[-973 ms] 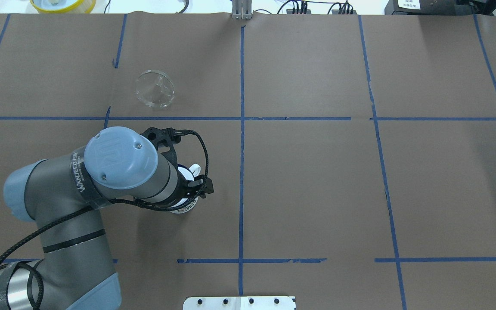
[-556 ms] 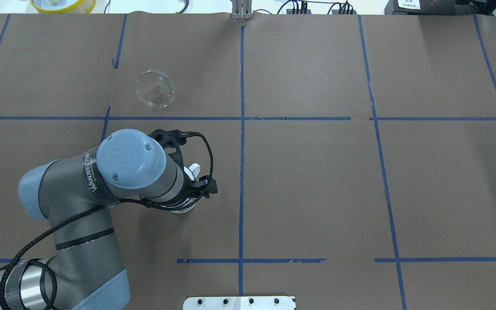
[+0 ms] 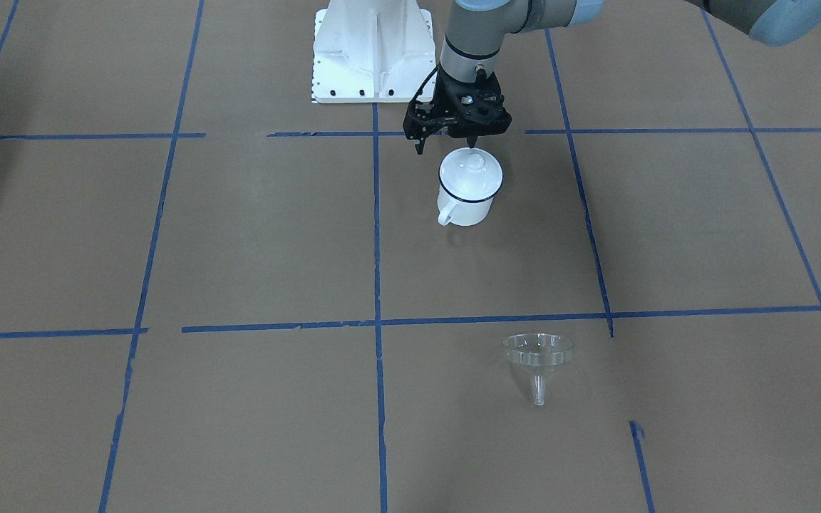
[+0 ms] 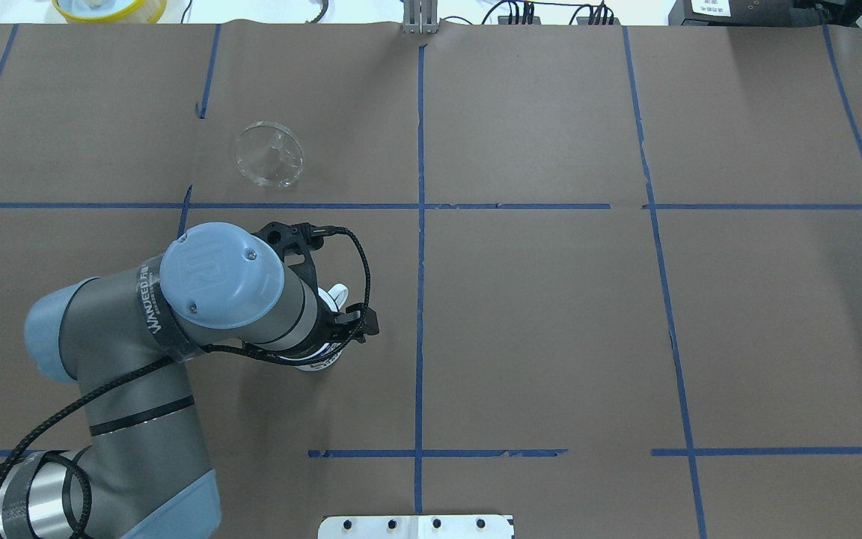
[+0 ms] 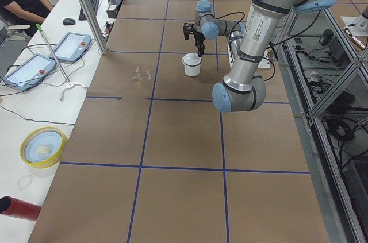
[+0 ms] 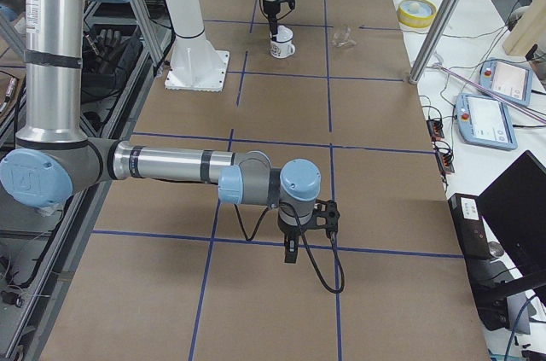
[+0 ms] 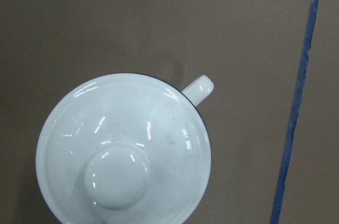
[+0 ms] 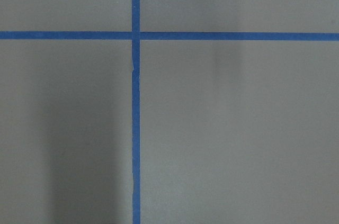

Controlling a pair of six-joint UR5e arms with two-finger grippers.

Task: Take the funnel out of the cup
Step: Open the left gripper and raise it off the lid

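The clear funnel (image 3: 537,353) rests on the brown table by itself, on its side, far from the cup; it also shows in the overhead view (image 4: 269,153). The cup (image 3: 465,203) is a white mug with a dark blue rim. A white knobbed lid (image 3: 470,171) sits on it, and the left wrist view looks straight down on this lid (image 7: 124,150) and the handle (image 7: 198,89). My left gripper (image 3: 446,147) hovers just above the lid, open and empty. My right gripper (image 6: 291,257) hangs over bare table far from both; it is open and empty.
The white robot base plate (image 3: 371,50) is behind the cup. A yellow-rimmed bowl (image 4: 109,7) sits past the table's far edge. Tablets (image 5: 72,46) and cables lie on the side desk. Blue tape lines (image 4: 420,299) cross the table.
My left arm shifted a little to the right over the cup, then eased slightly back. The cup, its lid and the funnel have not moved.
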